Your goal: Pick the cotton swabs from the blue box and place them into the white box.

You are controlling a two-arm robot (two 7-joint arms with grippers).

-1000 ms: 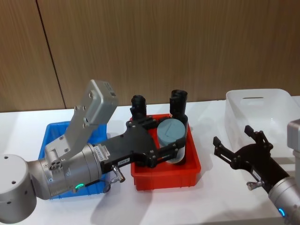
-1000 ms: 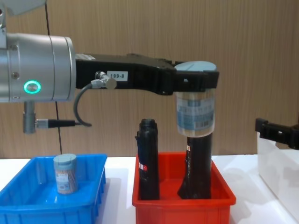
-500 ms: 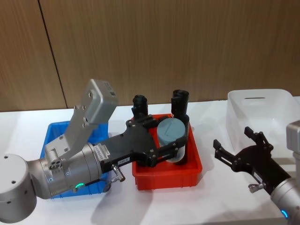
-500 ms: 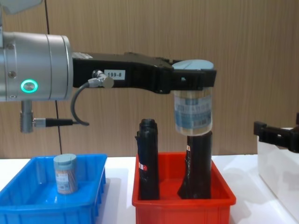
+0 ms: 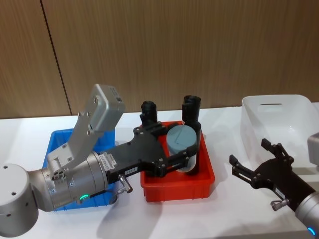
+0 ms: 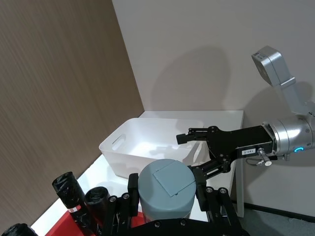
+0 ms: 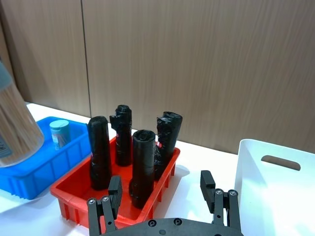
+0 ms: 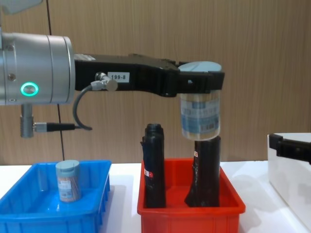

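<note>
Transfer step, mid-carry. White box at far right, red bin in the middle, blue box at left. Left gripper is clamped under the lid of one swab jar, upright above the red bin. Right gripper, fingers spread and empty, is near the white box. Second jar waits in the blue box. Next, probably: carry on rightward over the white box, or pass across.

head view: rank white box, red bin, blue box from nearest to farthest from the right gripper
1. White box, just behind the right gripper, on the right.
2. Red bin, centre, to its left.
3. Blue box, far left.
</note>
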